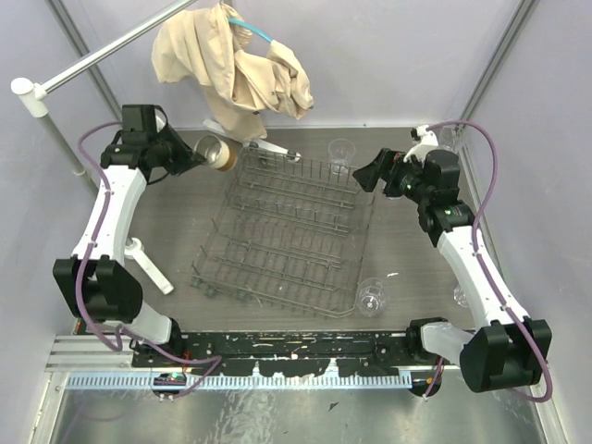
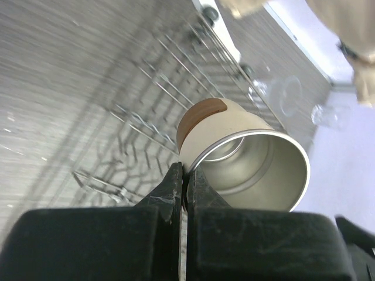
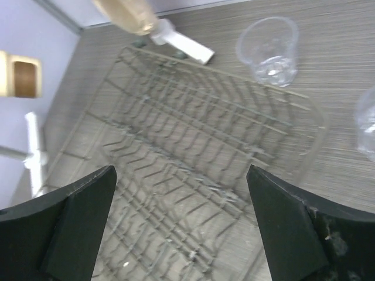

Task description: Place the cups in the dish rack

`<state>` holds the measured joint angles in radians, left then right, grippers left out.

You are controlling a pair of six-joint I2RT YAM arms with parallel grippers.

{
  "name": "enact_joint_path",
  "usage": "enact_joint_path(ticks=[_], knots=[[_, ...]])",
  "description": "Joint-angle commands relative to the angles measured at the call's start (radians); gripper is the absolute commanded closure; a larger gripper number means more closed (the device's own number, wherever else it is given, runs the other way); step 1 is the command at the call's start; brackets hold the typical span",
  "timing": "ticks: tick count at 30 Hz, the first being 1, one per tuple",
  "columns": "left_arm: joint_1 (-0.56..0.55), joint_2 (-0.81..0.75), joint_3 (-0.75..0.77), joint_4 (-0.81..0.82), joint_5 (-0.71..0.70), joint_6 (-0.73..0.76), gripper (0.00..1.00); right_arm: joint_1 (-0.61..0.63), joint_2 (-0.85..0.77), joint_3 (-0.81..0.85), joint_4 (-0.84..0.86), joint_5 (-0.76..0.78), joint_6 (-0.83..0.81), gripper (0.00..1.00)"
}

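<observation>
Top external view: the grey wire dish rack sits mid-table, slightly skewed. The left gripper is out at the far left and clenched on the tan cup. It holds the cup in the air just off the rack's far left corner, tipped on its side. Left wrist view: the left gripper's two fingers pinch the cup's rim, one inside and one outside. The tan cup has its metal-lined mouth toward the camera and a brown band at its base. The rack is below and beyond it, blurred. The right gripper hangs over the rack's far right corner with its fingers spread wide and nothing between them. Right wrist view: the right gripper looks down on the rack's prongs, jaws well apart. A clear cup stands upright on the table just beyond the rack's far rim, and it also shows from above. A second clear cup stands on the table just off the rack's near right corner. A third clear cup is at the far right, partly hidden behind the right arm. A beige cloth hangs from a bar at the back.
</observation>
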<state>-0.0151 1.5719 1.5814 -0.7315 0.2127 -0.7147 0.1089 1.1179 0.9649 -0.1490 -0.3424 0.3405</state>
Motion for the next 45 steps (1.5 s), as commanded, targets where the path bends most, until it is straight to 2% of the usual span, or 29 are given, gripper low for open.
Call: enact_joint_path(ticks=[1, 5, 8, 13, 15, 19, 25, 28, 45], knots=[[-0.056, -0.100, -0.059, 0.062, 0.152, -0.088, 1.00, 0.015, 0.038, 0.076, 0.082, -0.200, 0.141, 0.00], [-0.095, -0.143, -0.105, 0.138, 0.268, -0.192, 1.00, 0.015, 0.091, 0.070, 0.222, -0.373, 0.293, 0.00], [-0.128, -0.164, -0.162, 0.248, 0.351, -0.302, 1.00, 0.016, 0.132, 0.025, 0.409, -0.479, 0.474, 0.00], [-0.230, -0.175, -0.257, 0.507, 0.434, -0.544, 1.00, 0.022, 0.187, -0.077, 0.824, -0.526, 0.887, 0.00], [-0.277, -0.166, -0.277, 0.591, 0.440, -0.618, 1.00, 0.032, 0.218, -0.094, 0.965, -0.520, 0.998, 0.00], [-0.345, -0.135, -0.283, 0.714, 0.431, -0.728, 1.00, 0.044, 0.260, -0.087, 1.027, -0.499, 1.076, 0.00], [-0.419, -0.091, -0.271, 0.775, 0.407, -0.800, 1.00, 0.053, 0.334, -0.088, 1.237, -0.462, 1.242, 0.00], [-0.434, -0.072, -0.274, 0.808, 0.396, -0.825, 1.00, 0.054, 0.354, -0.079, 1.276, -0.453, 1.276, 0.00], [-0.476, -0.033, -0.265, 0.863, 0.368, -0.874, 1.00, 0.074, 0.378, -0.058, 1.305, -0.429, 1.301, 0.02]])
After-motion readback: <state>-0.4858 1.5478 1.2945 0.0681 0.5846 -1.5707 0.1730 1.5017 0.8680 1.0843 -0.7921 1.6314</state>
